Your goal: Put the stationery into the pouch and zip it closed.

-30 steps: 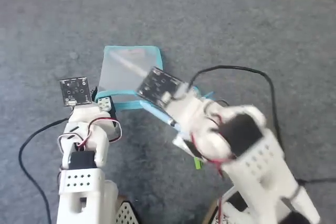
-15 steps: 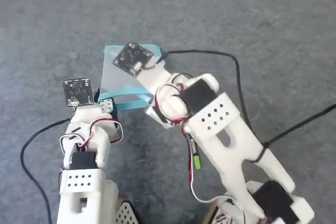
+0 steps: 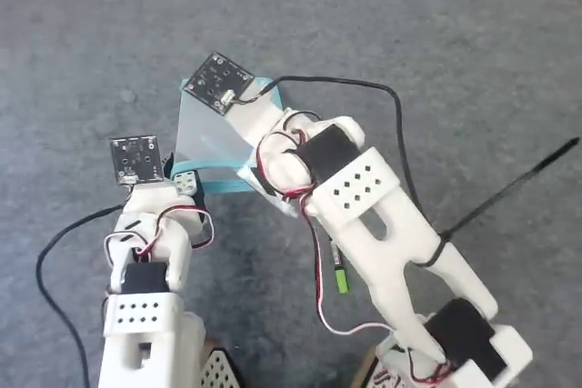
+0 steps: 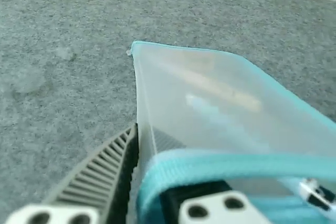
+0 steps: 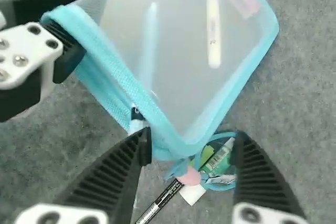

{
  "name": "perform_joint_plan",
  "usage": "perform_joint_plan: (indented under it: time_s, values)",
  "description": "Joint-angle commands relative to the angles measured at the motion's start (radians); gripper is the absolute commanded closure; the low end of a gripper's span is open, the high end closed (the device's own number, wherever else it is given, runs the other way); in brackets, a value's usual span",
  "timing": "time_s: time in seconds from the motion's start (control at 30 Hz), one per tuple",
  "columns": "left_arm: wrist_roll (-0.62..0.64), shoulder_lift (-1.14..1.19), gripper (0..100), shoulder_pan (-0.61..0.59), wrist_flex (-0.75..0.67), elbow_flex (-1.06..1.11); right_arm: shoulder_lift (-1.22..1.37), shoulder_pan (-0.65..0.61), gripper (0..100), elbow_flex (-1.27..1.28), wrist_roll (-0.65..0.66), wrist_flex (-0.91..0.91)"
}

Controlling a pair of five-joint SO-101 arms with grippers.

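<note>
The translucent pouch [image 3: 205, 138] with teal edging lies on the grey carpet, and it also shows at pouch [image 5: 178, 45] and pouch [image 4: 210, 114]. My left gripper [image 4: 149, 182] is shut on the pouch's zipper edge at one corner, seen from above at left gripper [image 3: 186, 179]. My right gripper [image 5: 191, 140] is open over the other end of that edge, next to the zipper pull [image 5: 136, 114]. A white pen [image 5: 212, 30] and a pale blue pen [image 5: 149, 30] lie inside. A black pen [image 5: 165, 198], a pink eraser [image 5: 191, 178] and a green tube [image 5: 218, 156] lie between my right fingers [image 5: 121, 177].
A green marker [image 3: 341, 279] lies on the carpet under the right arm [image 3: 355, 188]. A black cable [image 3: 382, 106] loops from that arm over the carpet to the right. Open carpet stretches beyond the pouch and to both sides.
The right arm has swung forward and to the left over the pouch, and its wrist now sits above the pouch's far part. The left arm and the pouch have stayed put.
</note>
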Motion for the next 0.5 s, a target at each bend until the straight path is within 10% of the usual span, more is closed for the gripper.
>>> perform_joint_plan:
  time_s: [0.0,0.47]
  values:
    - [-0.008,0.008,99,0.005,-0.038,-0.015,-0.131,-0.004,73.2,-0.06,-0.011,-0.018]
    - [-0.008,0.003,99,0.003,-0.038,-0.015,-0.447,0.189,74.6,0.385,-0.014,0.136]
